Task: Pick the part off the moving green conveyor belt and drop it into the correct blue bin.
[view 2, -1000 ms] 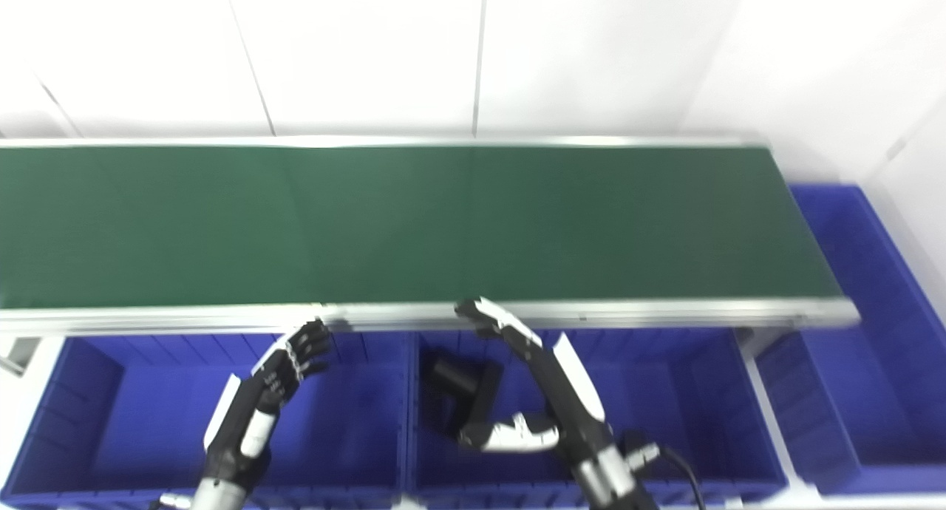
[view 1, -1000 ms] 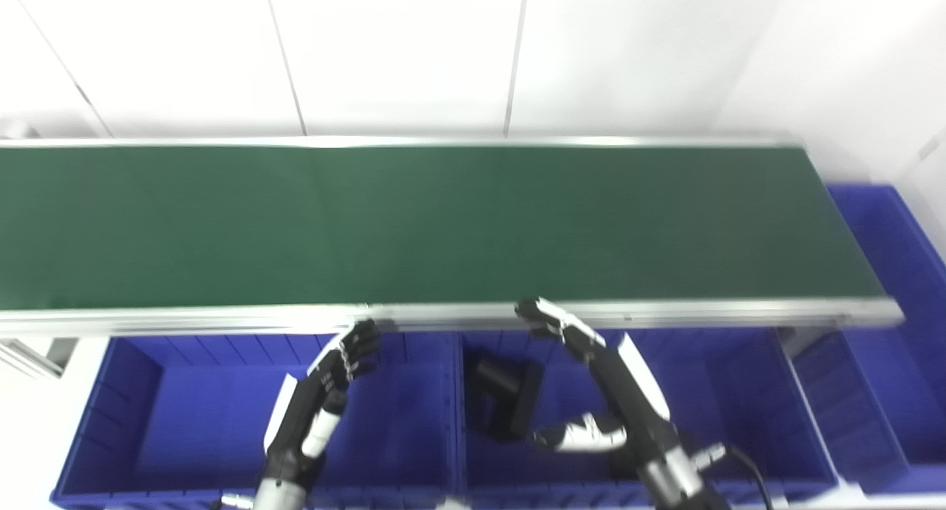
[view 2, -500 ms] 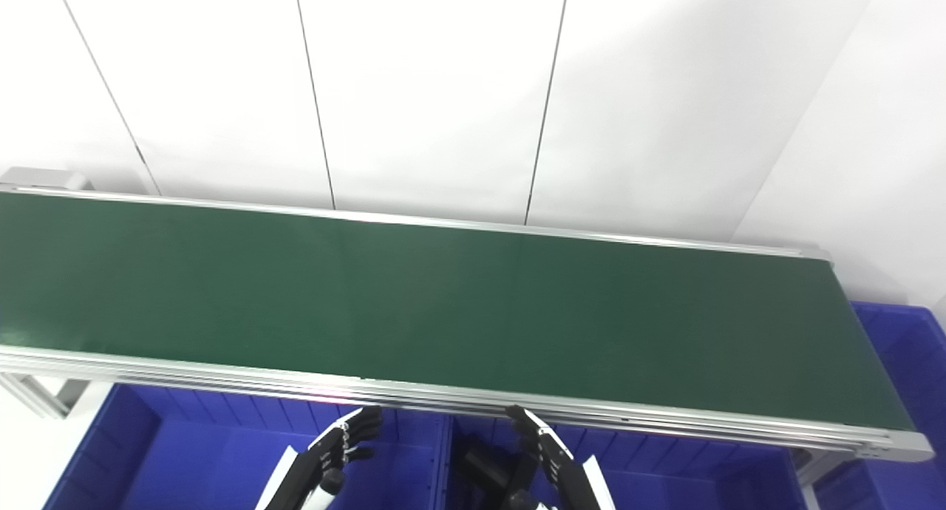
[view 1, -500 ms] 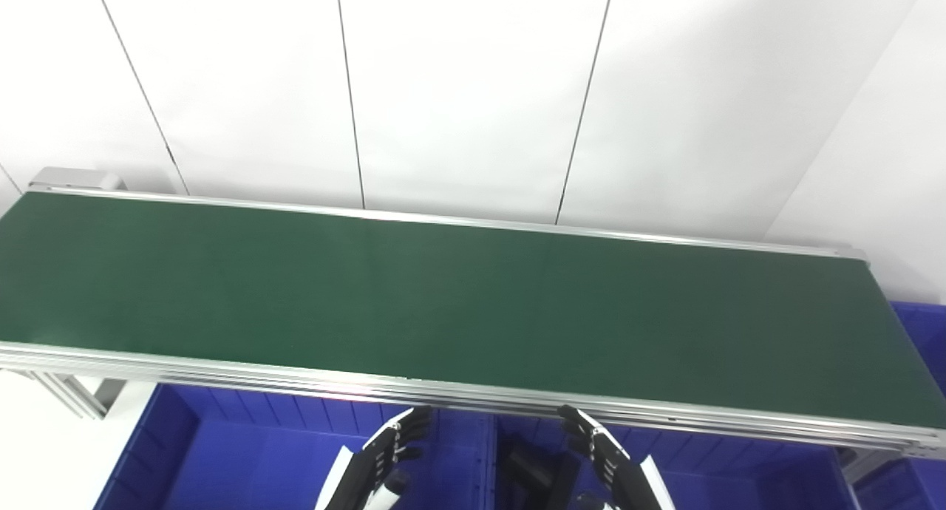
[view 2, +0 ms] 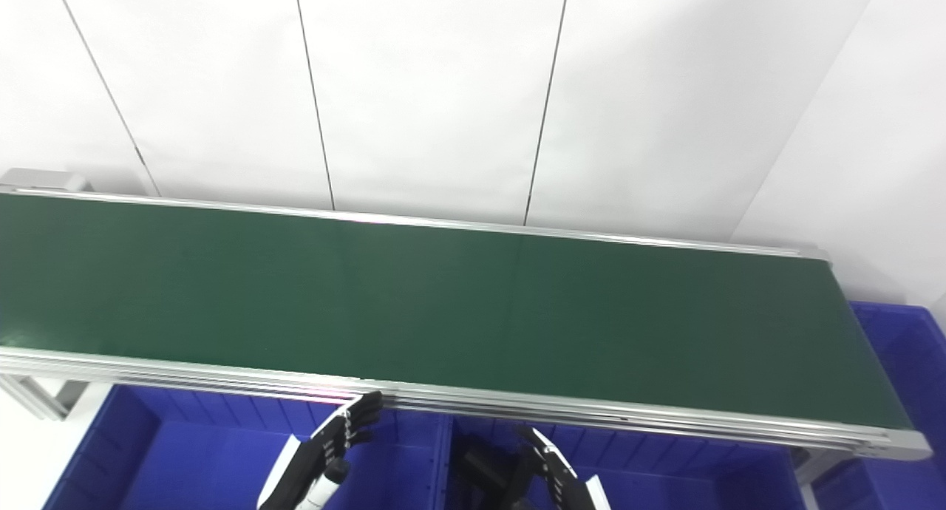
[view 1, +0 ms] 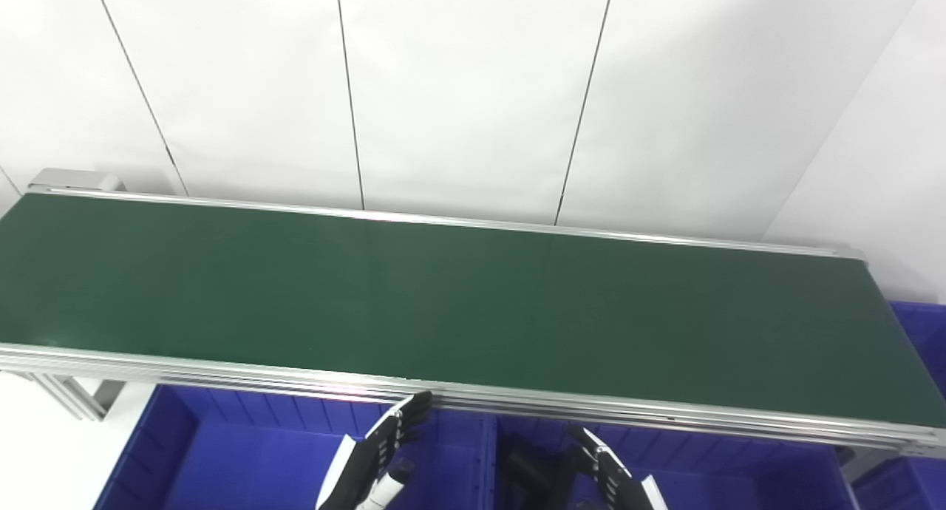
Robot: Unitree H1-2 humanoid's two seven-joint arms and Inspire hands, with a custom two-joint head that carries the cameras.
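Along the whole green conveyor belt (view 1: 458, 310), from its left end to its right, we see no part riding the surface at all, so we have nothing to chase just yet. Down at the near rail, our left robot hand (view 1: 377, 458) hangs over the left blue bin (view 1: 222, 451), fingers spread and empty, fingertips reaching up almost to the rail. Moving right, a dark blocky part (view 2: 480, 469) lies inside the middle blue bin (view 1: 709, 480), below the belt and tucked just left of our right robot hand (view 1: 610, 477). That right robot hand is open too, fingers apart, holding nothing, and it sits lower against the picture's bottom edge. Far right, another blue bin (view 2: 898, 347) wraps the belt's end. Our read: the part in view is already binned, its long axis too hidden to call. The left robot hand stands nearer the belt, so we judge it better placed for anything arriving from the left.
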